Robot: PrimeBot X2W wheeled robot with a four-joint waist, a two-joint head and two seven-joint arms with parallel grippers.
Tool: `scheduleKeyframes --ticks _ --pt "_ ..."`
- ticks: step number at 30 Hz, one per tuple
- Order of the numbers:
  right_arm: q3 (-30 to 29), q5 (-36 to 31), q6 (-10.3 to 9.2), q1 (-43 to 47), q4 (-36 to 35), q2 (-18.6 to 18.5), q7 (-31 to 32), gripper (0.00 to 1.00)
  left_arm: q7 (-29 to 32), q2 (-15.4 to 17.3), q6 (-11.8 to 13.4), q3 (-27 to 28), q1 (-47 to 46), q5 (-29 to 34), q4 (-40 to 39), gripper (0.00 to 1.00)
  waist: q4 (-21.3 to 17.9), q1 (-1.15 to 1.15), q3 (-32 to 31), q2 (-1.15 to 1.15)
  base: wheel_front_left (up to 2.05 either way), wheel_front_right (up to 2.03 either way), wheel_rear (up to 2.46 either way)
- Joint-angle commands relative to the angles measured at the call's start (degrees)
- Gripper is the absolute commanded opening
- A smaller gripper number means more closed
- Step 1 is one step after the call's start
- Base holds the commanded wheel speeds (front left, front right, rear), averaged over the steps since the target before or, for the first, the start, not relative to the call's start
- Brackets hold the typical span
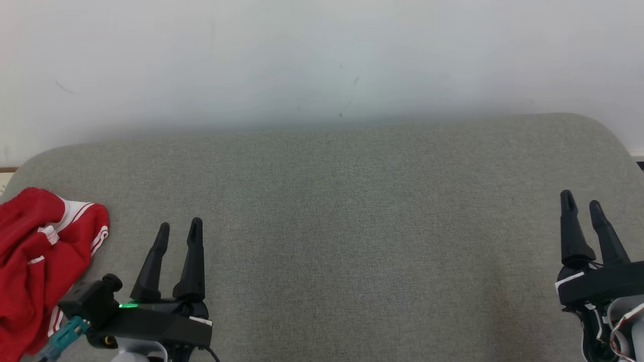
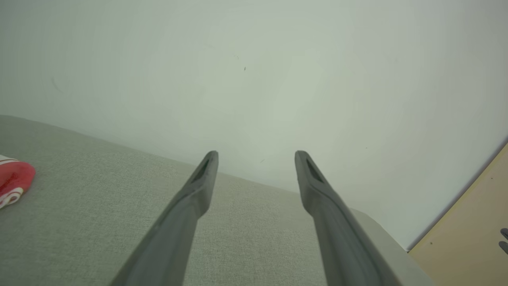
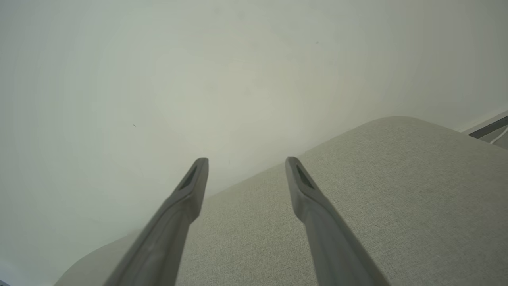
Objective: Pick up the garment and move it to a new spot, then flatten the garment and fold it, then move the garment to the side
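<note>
Head view: plain white wall (image 1: pixel 322 50) across the top of the frame. Below it, wide grey fabric-covered bench (image 1: pixel 352 226) with rounded far corners, taking up the middle and bottom. Crumpled red cloth garment with white stripes (image 1: pixel 35 261) heaped at the lower left edge of the frame, on the bench's left end, partly cut off by the frame. Left pincer (image 1: pixel 179 224), two long dark fingers, lower left, just right of the garment, not touching it; fingers parted, gripping nothing. Right pincer (image 1: pixel 581 197) at the lower right edge, fingers parted too, gripping nothing, well apart from the garment. Left wrist view: both fingers spread wide over bench fabric, a bit of the red garment at the left edge, mid-height; strip of tan upright panel in the lower right corner. Right wrist view: fingers spread, bench fabric beneath, wall behind. Small green light (image 1: pixel 130 304) lit on the left pincer's base, head view, lower left.
</note>
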Motion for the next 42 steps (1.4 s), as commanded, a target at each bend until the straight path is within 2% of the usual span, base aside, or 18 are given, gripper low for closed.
scheduleKeyframes --ticks 1,21,34,42 --pt "1.36 -2.29 0.03 -0.14 -1.29 -0.99 -0.72 1.0 0.58 0.58 0.54 0.98 0.17 2.24 -1.39 1.0 0.02 0.0 0.03 0.0 0.0 0.0 0.0" --pt "9.07 -13.35 0.03 1.84 -0.76 -0.32 -4.58 1.0 3.84 -0.43 4.89 4.5 5.35 12.55 -5.06 1.0 0.02 0.0 0.0 0.0 0.0 0.0 0.0" --pt "11.46 -19.05 0.04 3.06 0.31 0.46 -6.29 1.0 4.39 -0.88 7.76 6.58 7.51 18.43 -5.07 1.0 0.04 0.0 -0.21 0.0 0.0 0.0 0.0" --pt "12.71 -21.7 0.04 3.63 0.78 0.88 -6.83 1.0 6.49 -0.08 8.38 7.21 7.67 22.18 -5.57 1.0 -0.1 0.0 -0.3 0.0 0.0 0.0 0.0"
